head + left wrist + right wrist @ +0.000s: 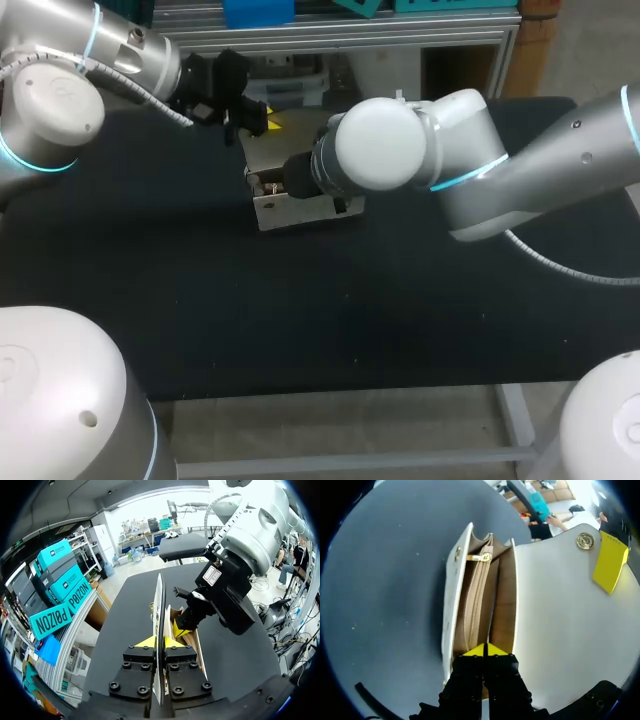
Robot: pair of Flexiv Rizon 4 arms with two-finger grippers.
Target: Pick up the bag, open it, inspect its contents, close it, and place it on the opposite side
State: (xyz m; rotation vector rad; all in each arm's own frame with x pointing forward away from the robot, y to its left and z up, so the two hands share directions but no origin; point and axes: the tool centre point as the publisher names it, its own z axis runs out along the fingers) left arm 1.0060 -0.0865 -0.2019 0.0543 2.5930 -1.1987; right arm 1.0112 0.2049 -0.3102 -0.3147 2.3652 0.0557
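A: Two claws on one bag (451, 610). How do they stand?

B: The left gripper (160, 644) has its yellow tips squeezed on the edge of the white flap (159, 610) and holds it raised, clear of the mouth. The right gripper (485, 650) has its tips drawn together inside the opening. A thin inner partition runs straight in between them, so I judge it is nipping that.

A: And the bag itself?

B: It stands on the black table (200, 300), toward the back and near the middle, between the two arms with its mouth open.

A: How do we do the inspection well?

B: Hold the flap high and taut. Ease the partition sideways rather than upward, or the light bag may lift or tip. The compartments need to spread so the camera can see down into them.

A: Materials?

B: The shell is smooth, stiff and white, boxy with flat walls. The lining is tan and looks soft. A zipped pocket (475, 605) with a gold pull runs down the centre, and the flap carries a round gold stud (585, 540). I can't make out any contents.
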